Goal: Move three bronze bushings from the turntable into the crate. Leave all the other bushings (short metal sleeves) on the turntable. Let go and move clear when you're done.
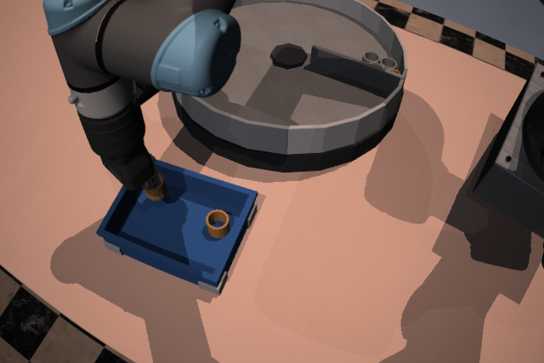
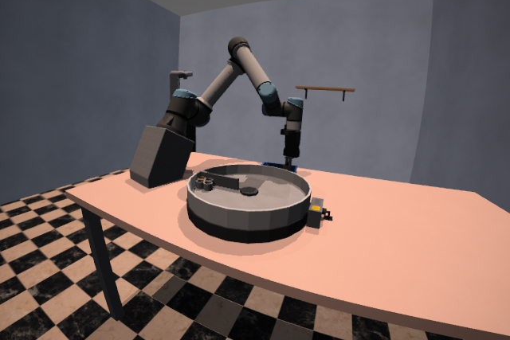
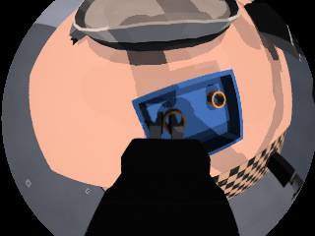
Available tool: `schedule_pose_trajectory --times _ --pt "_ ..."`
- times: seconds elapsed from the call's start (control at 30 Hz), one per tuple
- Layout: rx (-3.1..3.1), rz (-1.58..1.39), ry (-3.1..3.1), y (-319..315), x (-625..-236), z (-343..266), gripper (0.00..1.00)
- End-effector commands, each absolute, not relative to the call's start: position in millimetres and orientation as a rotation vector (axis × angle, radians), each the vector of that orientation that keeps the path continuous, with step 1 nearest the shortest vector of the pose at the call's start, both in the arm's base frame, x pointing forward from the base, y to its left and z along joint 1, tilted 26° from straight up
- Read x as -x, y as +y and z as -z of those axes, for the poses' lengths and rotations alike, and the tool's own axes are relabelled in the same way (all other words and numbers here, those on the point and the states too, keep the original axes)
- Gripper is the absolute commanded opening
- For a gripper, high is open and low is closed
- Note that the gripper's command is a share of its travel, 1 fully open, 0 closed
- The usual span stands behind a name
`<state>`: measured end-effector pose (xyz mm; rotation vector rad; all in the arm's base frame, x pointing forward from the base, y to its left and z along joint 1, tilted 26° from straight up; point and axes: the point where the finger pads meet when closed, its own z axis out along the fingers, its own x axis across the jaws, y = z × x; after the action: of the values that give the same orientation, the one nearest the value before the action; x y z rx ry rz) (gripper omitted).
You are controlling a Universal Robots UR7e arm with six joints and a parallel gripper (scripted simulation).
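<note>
- Blue crate [image 1: 158, 264] [image 2: 272, 163] [image 3: 237, 105]: top view, on the table [image 1: 307, 262] [image 2: 391, 245] [image 3: 89, 84], toward its lower-left edge.
- Loose bronze bushing [image 1: 218, 231] [image 3: 224, 102]: upright in crate, nearer the side facing the table's right end.
- Gripper [image 1: 153, 179] [image 2: 288, 159] [image 3: 165, 118]: fingers pinching a second bronze bushing, pointing down at crate's upper-left corner.
- Held bushing [image 1: 155, 193] [image 2: 286, 166] [image 3: 183, 117]: within crate walls; can't tell if it touches the bottom.
- Dark arm mount [image 1: 496, 183] [image 2: 164, 159]: table's right edge.
- Turntable [image 1: 263, 134] [image 2: 247, 216] [image 3: 157, 30]: between crate and far table edge.
- Divider [image 1: 351, 70] [image 2: 224, 181]: runs from hub area to turntable rim.
- Grey bushings [image 1: 371, 58] [image 2: 208, 185]: beyond divider, clustered by rim.
- Third bronze bushing [image 1: 393, 70] [image 2: 201, 178]: same cluster, tight by divider and rim, mostly hidden.
</note>
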<state>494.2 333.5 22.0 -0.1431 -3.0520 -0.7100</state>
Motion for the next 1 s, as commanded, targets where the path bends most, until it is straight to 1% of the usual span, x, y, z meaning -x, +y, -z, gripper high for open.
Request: schedule_pose_trajectory --times 0.0,0.97 --pt "0.143 0.711 -3.053 335.8 -494.8 -17.9 0.00" --pt "0.143 0.711 -3.053 340.3 -495.0 -8.7 0.00"
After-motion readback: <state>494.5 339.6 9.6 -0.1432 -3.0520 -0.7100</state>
